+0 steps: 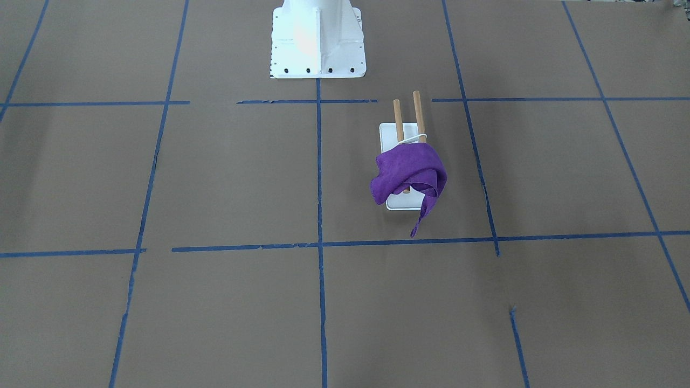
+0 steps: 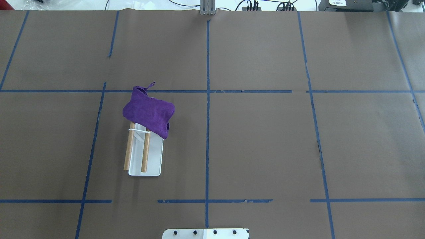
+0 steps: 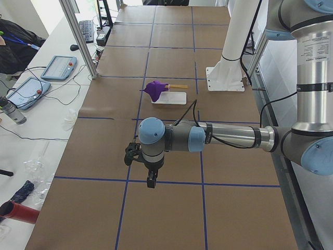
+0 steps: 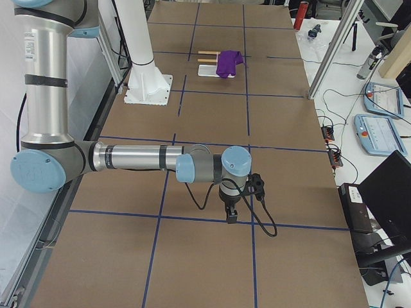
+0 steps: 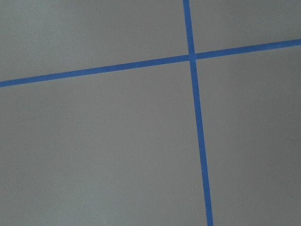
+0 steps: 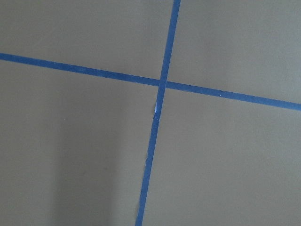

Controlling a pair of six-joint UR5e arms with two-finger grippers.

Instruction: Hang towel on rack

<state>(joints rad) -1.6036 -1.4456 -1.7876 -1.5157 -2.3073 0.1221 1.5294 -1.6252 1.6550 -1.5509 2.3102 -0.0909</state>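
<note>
Towel draped on the rack, arms out at the bench ends.
You see the purple towel (image 2: pixel 148 111) bunched over the two wooden rods (image 2: pixel 145 156) at their end nearer the operators' edge. The rack (image 2: pixel 154 159) stands in the robot's-left half of the bench (image 2: pixel 265 149). The left gripper (image 3: pixel 151 181) hangs over the left end and the right gripper (image 4: pixel 231 215) over the right end; you cannot tell how wide either one stands.

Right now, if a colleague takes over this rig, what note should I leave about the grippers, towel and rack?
Left gripper and right gripper: over bare table, away from the rack; open or shut cannot be told.
Towel: draped, bunched, over the far end of the rack's two rods.
Done: towel is on the rack. Left: perhaps spread it more evenly.
</note>
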